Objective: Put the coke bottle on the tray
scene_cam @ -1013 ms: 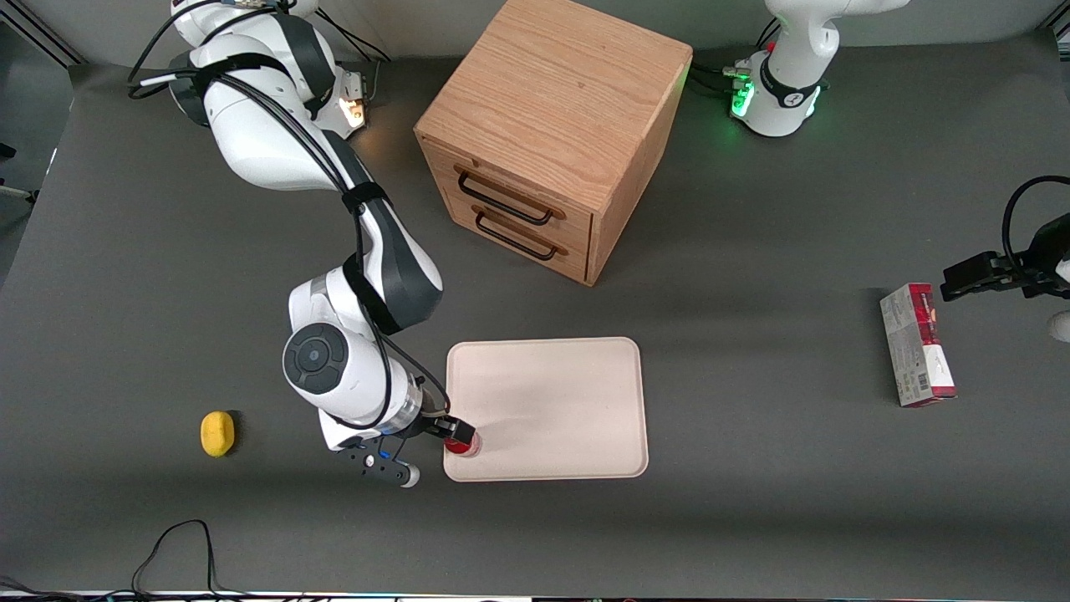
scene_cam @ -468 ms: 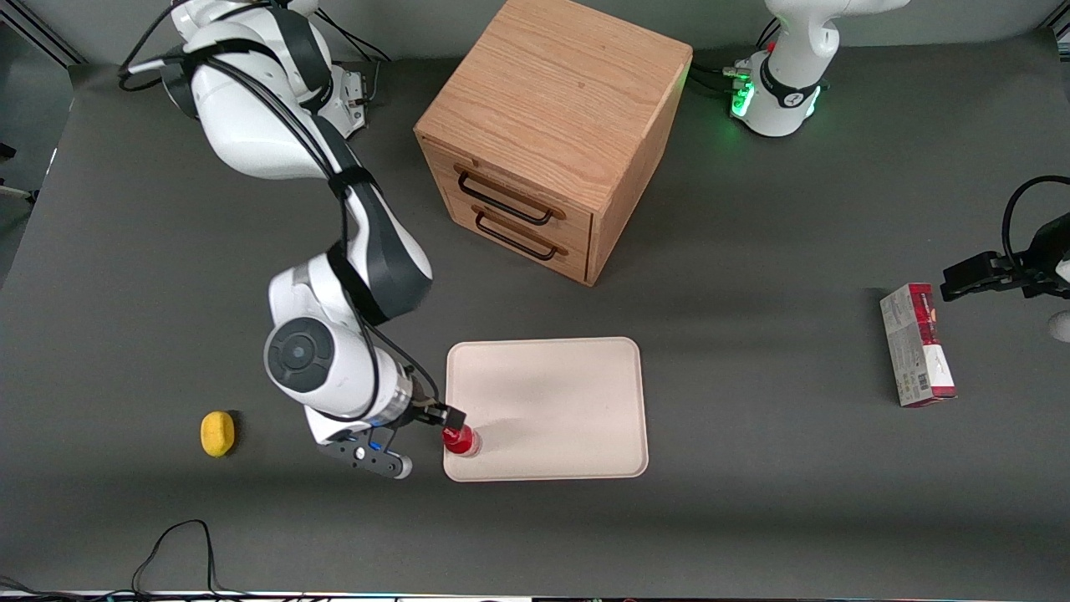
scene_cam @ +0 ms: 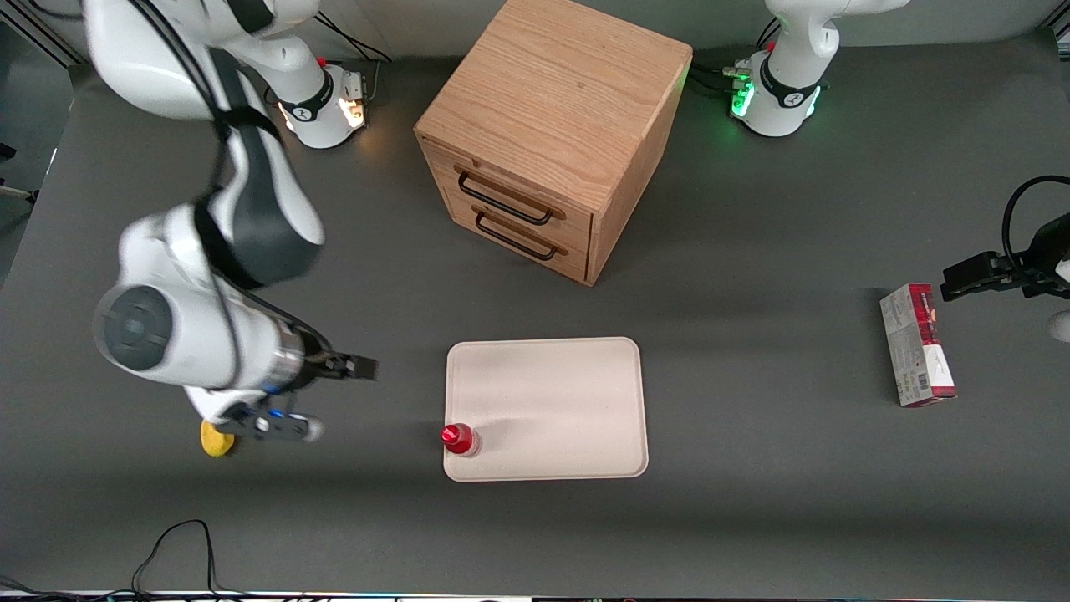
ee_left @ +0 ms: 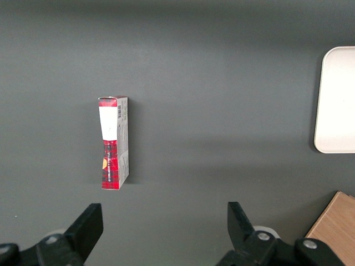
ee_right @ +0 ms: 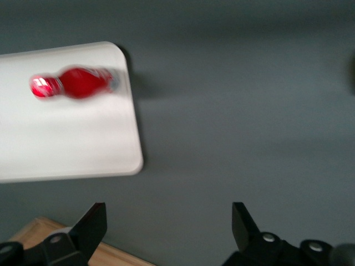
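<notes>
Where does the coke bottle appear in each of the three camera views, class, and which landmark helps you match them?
Front view: the coke bottle stands upright in the tray corner nearest the camera, toward the working arm's end; the gripper has its jaws open, apart from it.
Right wrist view: the bottle stands just inside the tray's rim.
Left wrist view: not in it.
Shared landmark: the tray.
</notes>
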